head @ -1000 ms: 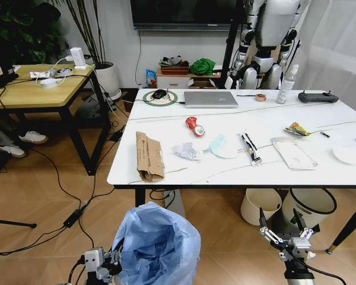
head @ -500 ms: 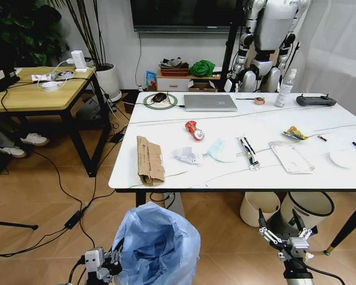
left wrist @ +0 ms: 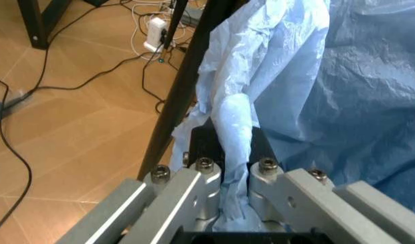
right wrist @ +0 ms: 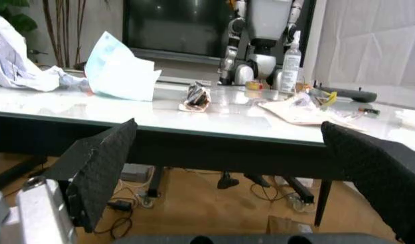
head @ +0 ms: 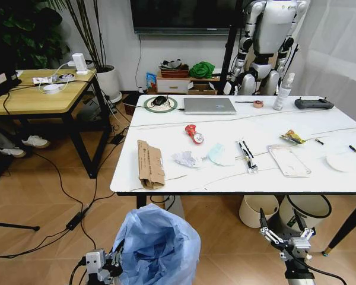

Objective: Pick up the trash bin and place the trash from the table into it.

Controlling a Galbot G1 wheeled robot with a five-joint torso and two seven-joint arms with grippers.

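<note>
Left gripper (left wrist: 233, 168) is pinching the trash bin (head: 157, 246) liner, holding it below the surface (head: 344, 181)'s near edge. Right gripper (head: 286, 236) is waiting spread; the camera is pulling back slightly, trash (head: 149, 164) untouched

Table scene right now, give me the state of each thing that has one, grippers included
trash bin: off the table, held low at its bag
left gripper: shut on the bag
right gripper: open, empty, below the table edge
cardboard: folded, flat
red can: crushed, on its side
laptop: closed
</note>
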